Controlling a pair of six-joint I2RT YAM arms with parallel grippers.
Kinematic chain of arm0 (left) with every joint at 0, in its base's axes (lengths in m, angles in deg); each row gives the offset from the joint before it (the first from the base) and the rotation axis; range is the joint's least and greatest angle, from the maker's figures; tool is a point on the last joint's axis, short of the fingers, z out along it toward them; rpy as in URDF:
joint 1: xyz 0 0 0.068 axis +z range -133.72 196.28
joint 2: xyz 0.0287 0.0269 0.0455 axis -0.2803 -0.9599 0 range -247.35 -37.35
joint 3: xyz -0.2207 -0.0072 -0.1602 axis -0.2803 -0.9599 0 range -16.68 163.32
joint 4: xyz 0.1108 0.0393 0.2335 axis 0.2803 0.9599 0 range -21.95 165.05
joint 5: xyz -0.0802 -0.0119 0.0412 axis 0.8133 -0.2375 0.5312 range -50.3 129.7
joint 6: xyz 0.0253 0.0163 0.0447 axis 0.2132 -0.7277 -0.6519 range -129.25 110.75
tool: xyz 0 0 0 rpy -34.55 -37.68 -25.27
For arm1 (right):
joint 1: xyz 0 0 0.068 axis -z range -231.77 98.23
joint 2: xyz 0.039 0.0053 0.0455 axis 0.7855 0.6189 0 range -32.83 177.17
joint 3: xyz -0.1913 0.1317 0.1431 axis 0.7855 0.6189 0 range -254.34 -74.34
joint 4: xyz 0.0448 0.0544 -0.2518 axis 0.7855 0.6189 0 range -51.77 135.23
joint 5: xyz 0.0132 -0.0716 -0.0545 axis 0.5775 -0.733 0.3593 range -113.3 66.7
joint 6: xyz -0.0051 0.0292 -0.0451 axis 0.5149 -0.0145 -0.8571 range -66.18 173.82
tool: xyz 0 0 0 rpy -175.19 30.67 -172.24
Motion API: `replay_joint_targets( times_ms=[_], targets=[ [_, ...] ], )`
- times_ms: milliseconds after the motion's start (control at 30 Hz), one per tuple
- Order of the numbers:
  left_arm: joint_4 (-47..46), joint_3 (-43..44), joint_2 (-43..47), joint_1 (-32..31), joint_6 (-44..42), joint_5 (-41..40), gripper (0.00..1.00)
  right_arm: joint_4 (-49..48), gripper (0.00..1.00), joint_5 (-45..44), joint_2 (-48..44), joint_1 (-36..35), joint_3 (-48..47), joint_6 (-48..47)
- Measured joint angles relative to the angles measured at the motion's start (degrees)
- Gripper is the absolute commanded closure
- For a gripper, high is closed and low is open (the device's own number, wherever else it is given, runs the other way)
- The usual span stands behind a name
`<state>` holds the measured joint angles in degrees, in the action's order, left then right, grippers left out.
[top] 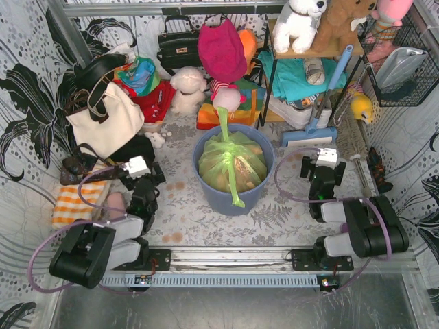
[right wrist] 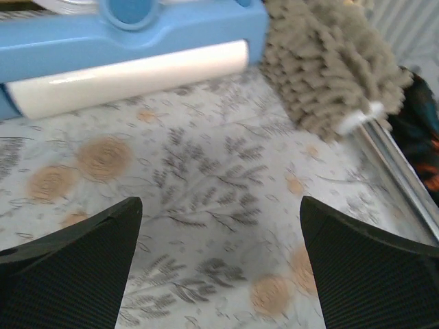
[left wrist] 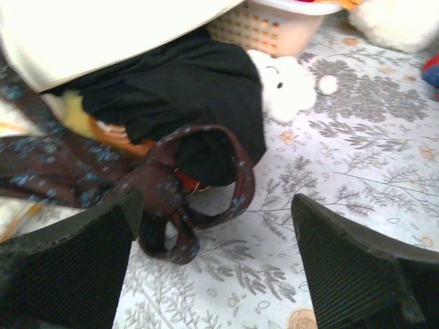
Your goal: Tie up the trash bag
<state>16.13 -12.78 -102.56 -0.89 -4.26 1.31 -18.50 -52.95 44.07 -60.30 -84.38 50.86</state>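
Observation:
The light-green trash bag (top: 230,162) sits in the blue-grey round bin (top: 206,185) at the table's middle, brown paper showing through. One twisted green tail runs up toward the toys, another hangs over the bin's near rim. My left gripper (top: 135,168) is open and empty, left of the bin; its wrist view shows it (left wrist: 216,264) over the floral cloth. My right gripper (top: 324,159) is open and empty, right of the bin; its wrist view shows it (right wrist: 221,264) over bare cloth.
A cream tote bag (top: 103,116) with dark straps (left wrist: 199,185) and black cloth (left wrist: 185,89) lie at the left. A blue and white mop head (right wrist: 130,48) and grey duster (right wrist: 336,62) lie at the right. Toys and a shelf (top: 309,62) stand at the back.

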Motion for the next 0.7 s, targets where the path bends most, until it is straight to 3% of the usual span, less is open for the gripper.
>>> replay_joint_targets(
  times_ms=[100, 367, 433, 567, 700],
  targets=[
    [-4.3, 1.4, -4.2, 2.7, -1.4, 7.4, 0.02, -9.4, 0.03, 4.7, 6.1, 0.0, 0.1, -1.8],
    [-15.3, 3.4, -14.2, 6.8, -4.0, 21.6, 0.02, -16.1, 0.03, 10.1, 7.6, 0.8, 0.6, -2.7],
    [-20.0, 2.9, -17.2, 7.8, -4.0, 23.1, 0.02, -17.7, 0.03, 11.1, 7.6, 1.0, 1.4, -2.7],
    [-19.3, 3.9, -18.8, 9.4, -3.3, 25.0, 0.02, -23.1, 0.03, 14.1, 11.3, 2.4, 3.1, -2.9],
    [-18.9, 5.6, -18.8, 10.2, -2.0, 24.7, 0.02, -19.9, 0.03, 15.6, 11.9, 3.8, 1.7, -2.1]
  ],
)
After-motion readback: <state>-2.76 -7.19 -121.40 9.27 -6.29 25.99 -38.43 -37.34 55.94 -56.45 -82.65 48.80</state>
